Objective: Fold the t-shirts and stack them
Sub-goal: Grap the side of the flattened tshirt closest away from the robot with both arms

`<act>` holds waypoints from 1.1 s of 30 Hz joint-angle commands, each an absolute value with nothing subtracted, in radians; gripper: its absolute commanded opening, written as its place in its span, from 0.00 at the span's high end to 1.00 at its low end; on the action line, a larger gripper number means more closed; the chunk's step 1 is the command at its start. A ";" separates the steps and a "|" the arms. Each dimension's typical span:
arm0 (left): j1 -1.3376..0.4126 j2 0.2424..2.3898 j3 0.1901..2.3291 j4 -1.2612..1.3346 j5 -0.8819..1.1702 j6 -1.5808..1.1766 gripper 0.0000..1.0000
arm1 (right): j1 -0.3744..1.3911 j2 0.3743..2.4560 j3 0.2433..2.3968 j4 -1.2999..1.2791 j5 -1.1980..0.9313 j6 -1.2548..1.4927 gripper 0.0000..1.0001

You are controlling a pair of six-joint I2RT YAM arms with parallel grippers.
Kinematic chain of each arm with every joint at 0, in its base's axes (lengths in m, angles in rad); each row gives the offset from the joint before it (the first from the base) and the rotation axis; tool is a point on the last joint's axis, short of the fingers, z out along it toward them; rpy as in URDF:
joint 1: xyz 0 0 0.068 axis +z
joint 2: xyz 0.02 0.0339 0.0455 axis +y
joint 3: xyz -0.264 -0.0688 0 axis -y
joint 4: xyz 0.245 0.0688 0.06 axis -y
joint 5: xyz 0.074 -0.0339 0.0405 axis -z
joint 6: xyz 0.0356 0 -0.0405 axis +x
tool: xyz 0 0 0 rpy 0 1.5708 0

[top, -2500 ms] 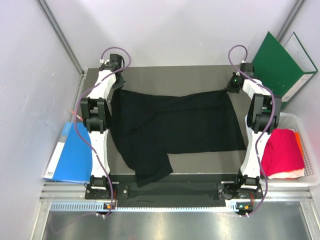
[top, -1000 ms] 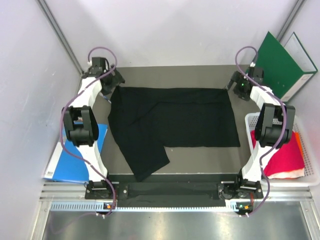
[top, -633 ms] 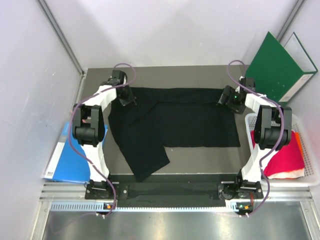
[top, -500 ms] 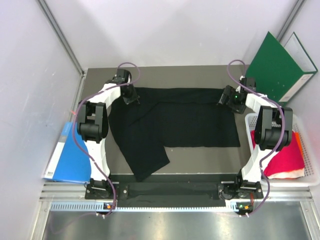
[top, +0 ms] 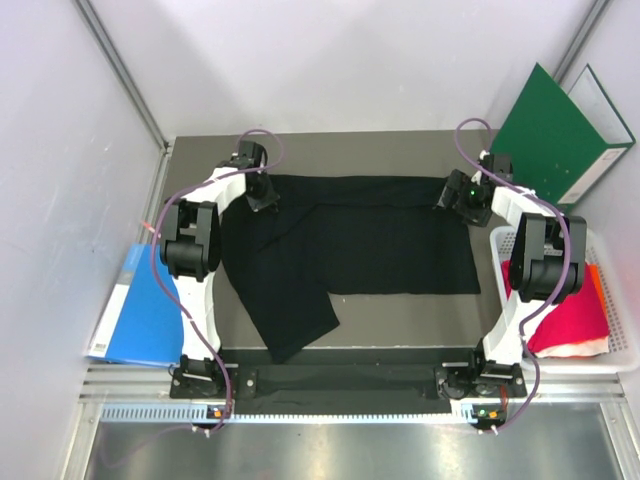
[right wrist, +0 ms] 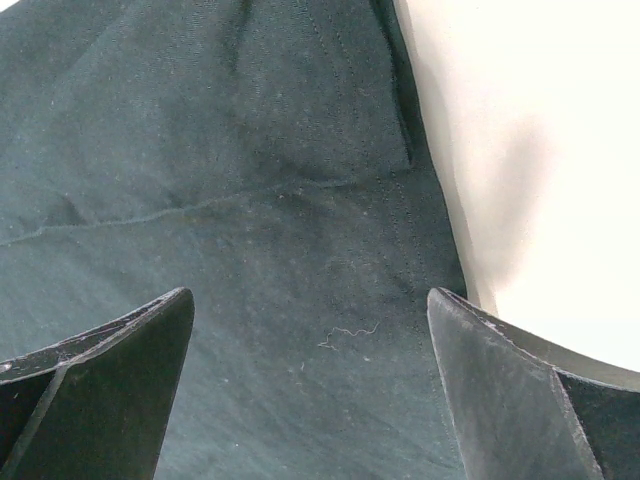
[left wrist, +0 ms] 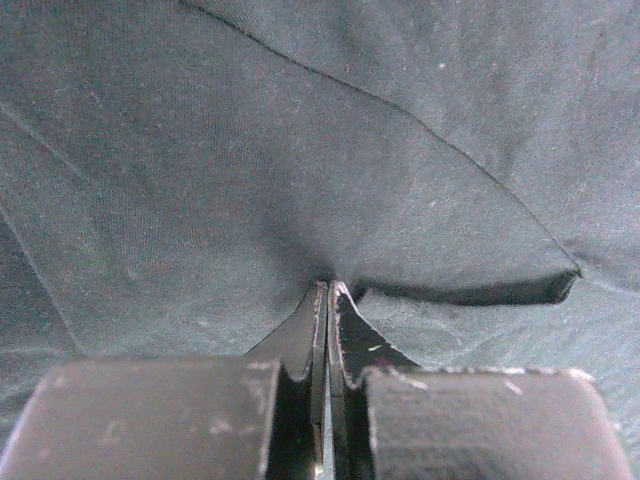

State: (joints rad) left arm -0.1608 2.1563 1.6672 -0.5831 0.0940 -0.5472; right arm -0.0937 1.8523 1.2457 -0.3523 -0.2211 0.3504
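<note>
Left gripper (left wrist: pixel 327 297) pinched shut on the black shirt (top: pixel 370 240); right gripper (right wrist: pixel 308 300) spread wide over it.
The cloth puckers at the left fingertips, with a fold ridge just beyond them. Between the right fingers lies the shirt's stitched edge, with bare table (right wrist: pixel 540 150) just past it. The shirt spreads flat between both grippers. Beyond the right arm, the red shirt (top: pixel 565 300) sits in a basket (top: pixel 622 330).

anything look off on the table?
Black shirt lies uneven: its near-left part juts toward the bases as a skewed flap, and a layer is folded over by the left claw, which is shut on the cloth. Right claw is open over the far-right corner. No damage seen.
</note>
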 commanded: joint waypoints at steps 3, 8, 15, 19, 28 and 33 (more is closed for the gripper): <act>-0.201 2.148 1.660 -0.561 0.138 -0.509 1.00 | -0.095 1.844 1.304 -0.353 -0.230 0.341 0.00; -0.261 2.132 1.623 -0.532 0.156 -0.506 1.00 | -0.097 1.851 1.310 -0.357 -0.229 0.339 0.00; -0.334 2.080 1.543 -0.488 0.192 -0.492 1.00 | -0.098 1.859 1.307 -0.368 -0.221 0.339 0.00; -0.383 2.017 1.500 -0.505 0.190 -0.473 1.00 | -0.100 1.859 1.309 -0.377 -0.218 0.344 0.00; -0.426 1.855 1.350 -0.566 0.158 -0.408 1.00 | -0.101 1.859 1.318 -0.391 -0.213 0.348 0.00; -0.411 1.764 1.267 -0.621 0.075 -0.423 1.00 | -0.101 1.832 1.310 -0.445 -0.212 0.339 0.00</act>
